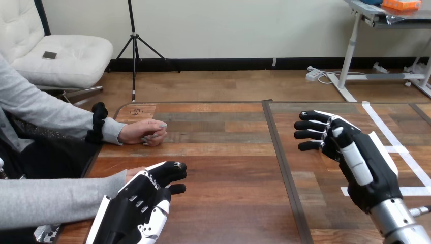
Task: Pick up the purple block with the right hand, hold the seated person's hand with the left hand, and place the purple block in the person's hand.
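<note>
My left hand (145,203) lies at the table's near left, over the person's hand (133,173), of which only a strip shows past the grey sleeve. I cannot tell whether it holds that hand. The person's other hand (145,132) rests farther back on the table, loosely closed, apart from both of mine. My right hand (356,152) is raised over the right half of the table, open, with straight fingers pointing left and nothing in it.
The wooden table (223,168) has a dark seam (282,168) running front to back down its middle. White tape lines (394,140) mark its right part. The person's forearms come in from the left edge.
</note>
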